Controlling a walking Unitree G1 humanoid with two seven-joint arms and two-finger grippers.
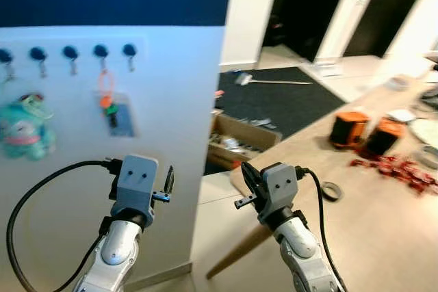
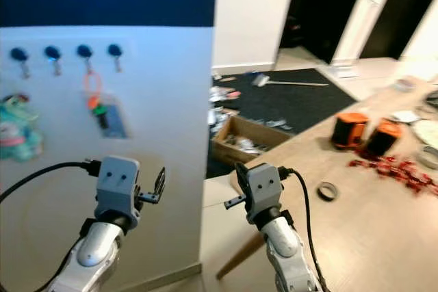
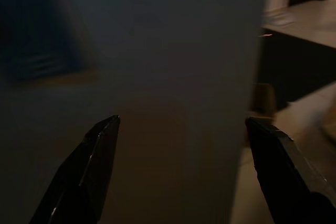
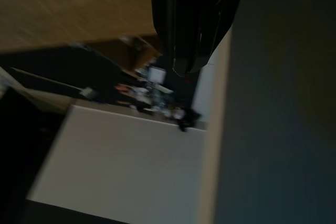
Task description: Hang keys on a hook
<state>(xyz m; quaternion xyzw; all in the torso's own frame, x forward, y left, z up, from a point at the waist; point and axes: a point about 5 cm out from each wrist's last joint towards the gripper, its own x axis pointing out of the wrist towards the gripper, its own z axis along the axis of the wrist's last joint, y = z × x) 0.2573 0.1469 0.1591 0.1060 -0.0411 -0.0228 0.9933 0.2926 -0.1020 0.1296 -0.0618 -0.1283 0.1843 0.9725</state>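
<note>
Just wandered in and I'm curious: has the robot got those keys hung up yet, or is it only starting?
It looks done: a key bunch on an orange loop hangs from a wall hook. The left pincer is open and empty facing the wall; the right pincer is shut and seems empty too. No other keys are visible, so nothing obvious remains.

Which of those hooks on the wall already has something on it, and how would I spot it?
Start at the white wall panel beneath the dark blue band, where a row of dark round hooks runs across the top. The fourth hook from the left carries an orange loop with a dark tag hanging below it. Its immediate neighbours hold nothing.
</note>
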